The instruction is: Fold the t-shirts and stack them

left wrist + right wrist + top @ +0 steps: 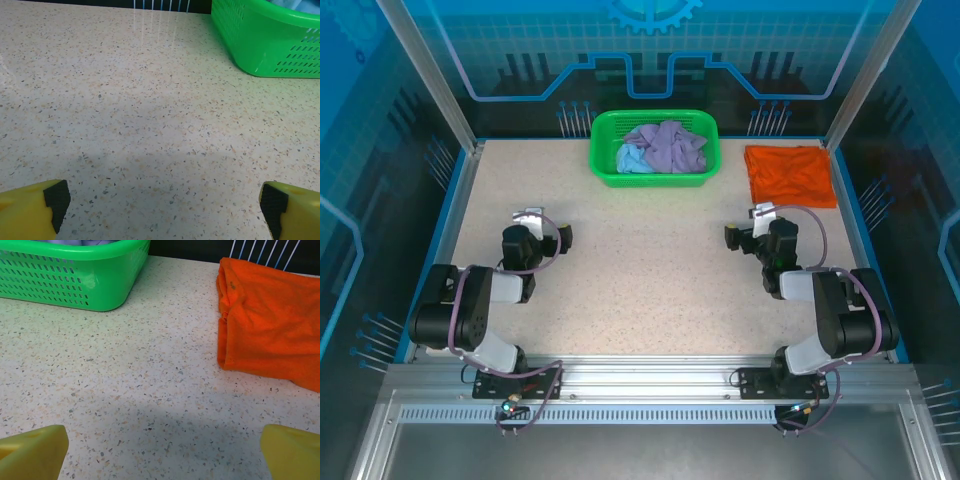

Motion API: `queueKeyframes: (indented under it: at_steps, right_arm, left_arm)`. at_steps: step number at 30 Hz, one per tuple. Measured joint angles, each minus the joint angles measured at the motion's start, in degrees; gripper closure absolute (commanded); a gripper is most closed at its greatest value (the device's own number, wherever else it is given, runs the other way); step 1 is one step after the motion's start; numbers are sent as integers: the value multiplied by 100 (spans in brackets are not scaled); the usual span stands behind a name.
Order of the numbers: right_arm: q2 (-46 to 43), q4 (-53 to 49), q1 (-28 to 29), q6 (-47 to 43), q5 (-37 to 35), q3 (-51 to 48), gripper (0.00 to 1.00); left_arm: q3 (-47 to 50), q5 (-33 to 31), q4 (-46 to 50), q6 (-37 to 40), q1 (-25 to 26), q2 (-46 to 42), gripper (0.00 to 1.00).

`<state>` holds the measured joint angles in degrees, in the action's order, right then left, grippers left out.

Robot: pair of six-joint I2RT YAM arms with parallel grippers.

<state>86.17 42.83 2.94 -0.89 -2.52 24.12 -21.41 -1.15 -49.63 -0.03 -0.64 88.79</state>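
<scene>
A lavender-purple t-shirt (668, 145) lies crumpled in the green basket (655, 178) at the back centre, with a light blue t-shirt (632, 159) beside it. An orange t-shirt (790, 174) lies folded flat on the table at the back right, and its near left edge (260, 315) fills the upper right of the right wrist view. My left gripper (542, 228) rests low over the table's left half, open with nothing between its yellow fingers (35, 212). My right gripper (748, 228) rests over the right half, open and holding nothing, just short of the orange shirt.
The basket's corner (270, 45) stands ahead and to the right of the left gripper. The basket wall (75, 282) lies ahead and left of the right gripper. Speckled tabletop (640, 270) stretches between the arms. Metal frame posts and blue walls ring the table.
</scene>
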Motion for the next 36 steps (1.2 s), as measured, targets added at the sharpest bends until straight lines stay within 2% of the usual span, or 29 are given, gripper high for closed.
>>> queueKeyframes:
  at_steps: [24,27,32,36]
  right_arm:
    - [0,0,0,0,-2,0,0]
    - [-37,-306,52,-4,-127,111,0]
    - [-671,-1526,310,-177,-304,719,0]
    - [-1869,-2065,378,-177,-306,769,0]
  left_arm:
    - [0,0,0,0,0,0,1]
    - [0,-59,42,2,15,-31,1]
    - [-149,-468,909,15,221,-909,1]
    - [-809,-1019,1773,-339,302,-1788,1]
